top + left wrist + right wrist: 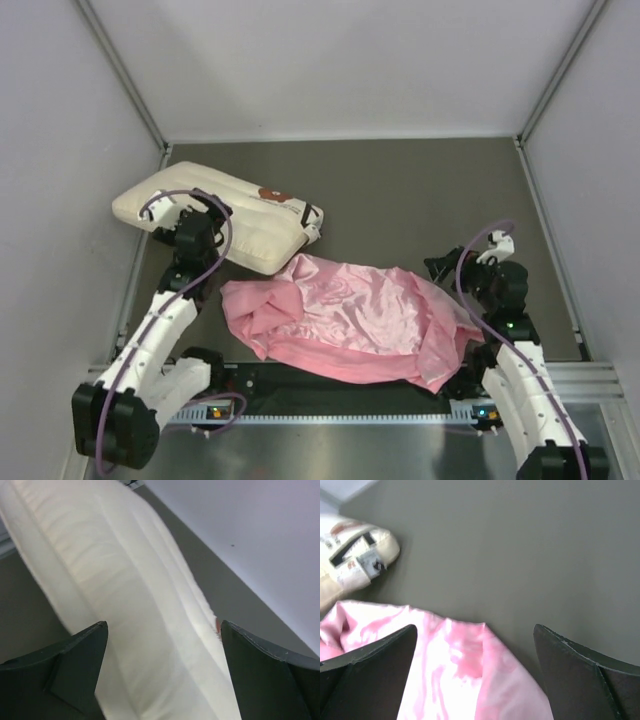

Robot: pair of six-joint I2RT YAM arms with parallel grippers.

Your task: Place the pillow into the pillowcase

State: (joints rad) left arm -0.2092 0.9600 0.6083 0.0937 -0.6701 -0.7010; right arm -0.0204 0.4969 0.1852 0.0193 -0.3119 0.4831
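The cream-white quilted pillow (235, 215) lies at the back left of the table, its brown print and tag end toward the middle. My left gripper (205, 207) is over its near-left part. In the left wrist view the pillow (130, 595) fills the gap between the spread fingers (75, 655), so the left gripper (162, 630) is open. The pink satin pillowcase (350, 315) lies crumpled in the middle front. My right gripper (442, 266) hovers open at its right end. In the right wrist view pink cloth (465, 680) lies below the open right gripper (475, 635), and the pillow's tag end (355, 555) is at upper left.
White enclosure walls (60, 150) stand to the left, right and back. A metal rail (340, 412) runs along the near edge between the arm bases. Bare grey table (420, 190) lies behind the pillowcase.
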